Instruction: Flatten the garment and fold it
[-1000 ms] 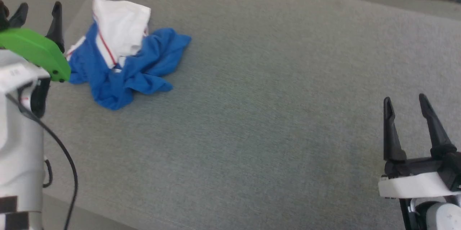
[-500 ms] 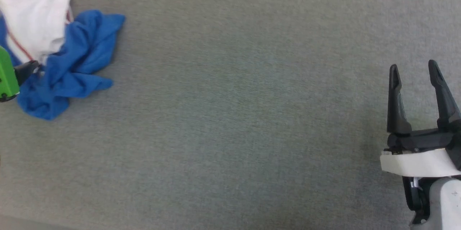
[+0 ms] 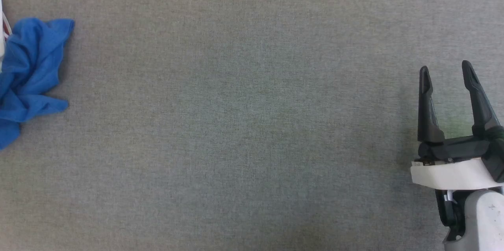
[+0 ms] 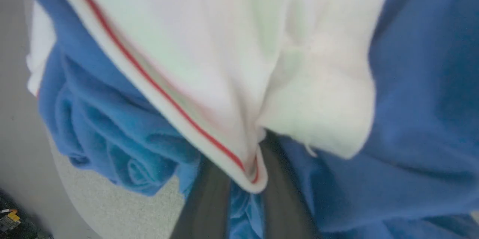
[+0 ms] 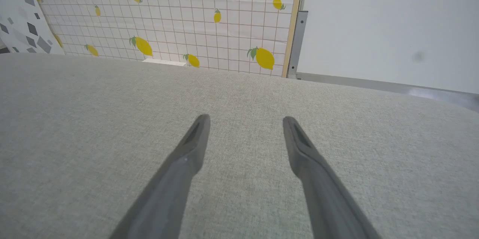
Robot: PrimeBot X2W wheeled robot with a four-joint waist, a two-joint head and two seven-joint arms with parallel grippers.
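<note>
L gripper (image 4: 244, 168) has closed on garment (image 4: 224, 63) edge, R gripper (image 3: 445, 67) spread wide

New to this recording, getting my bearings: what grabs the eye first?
The crumpled blue garment lies at the head view's far left; the left wrist view shows its white, red-trimmed part pinched in the left gripper. Lower right, the right gripper hangs open over the grey surface.

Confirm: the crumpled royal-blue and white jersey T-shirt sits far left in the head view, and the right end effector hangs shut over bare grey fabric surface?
Not shut: the right end effector is open, its jaws standing wide apart, as the right wrist view shows. It does hang over bare grey fabric surface, and the crumpled royal-blue and white jersey T-shirt sits far left.
</note>
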